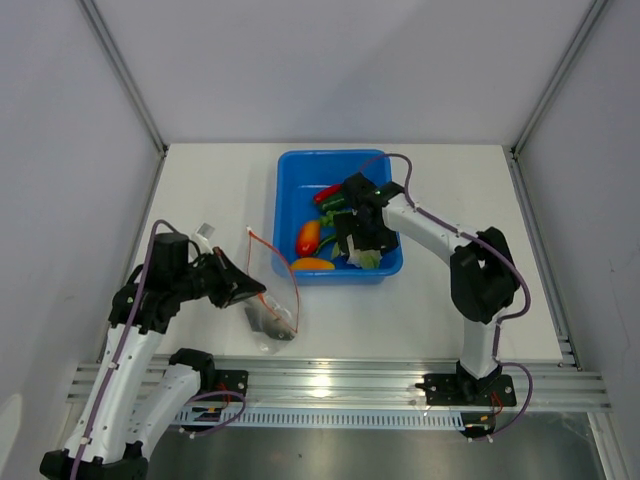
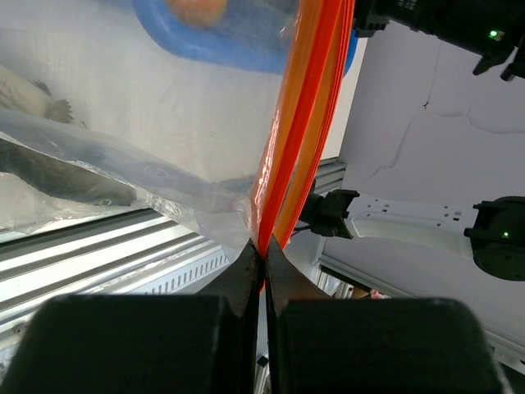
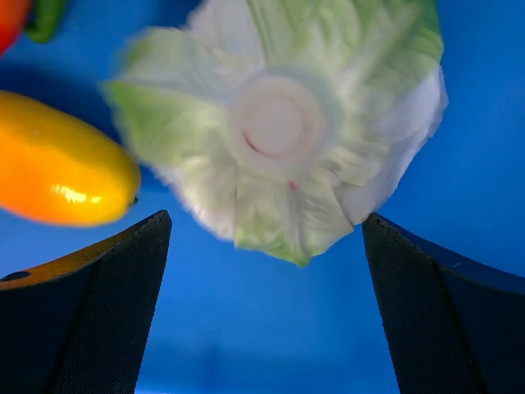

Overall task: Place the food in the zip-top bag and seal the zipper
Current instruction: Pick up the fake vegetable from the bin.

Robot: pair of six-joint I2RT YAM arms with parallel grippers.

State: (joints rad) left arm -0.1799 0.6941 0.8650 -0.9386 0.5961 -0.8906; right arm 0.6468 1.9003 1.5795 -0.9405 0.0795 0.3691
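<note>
Found the left gripper clenched on the zipper midway along one side, with the zip-top bag near the front-left corner of the blue bin. Found the right gripper released, jaws spread wide either side of the lettuce down in the bin, not touching it. Judged hazards:

- closing off-centre and squeezing the rounded head out sideways;
- nipping the yellow-orange piece just beside one finger;
- pinching both zipper tracks together at the held spot, leaving a narrow mouth for a bulky item;
- slipping of the thin strip under added load.

Recorded materials:

- clear, crinkly bag film, with a grey fish showing through;
- smooth, ridged orange-red strip;
- glossy hard-plastic bin;
- lettuce of pale-green leaves round a white stem disc;
- slick, oblong yellow-orange piece.
</note>
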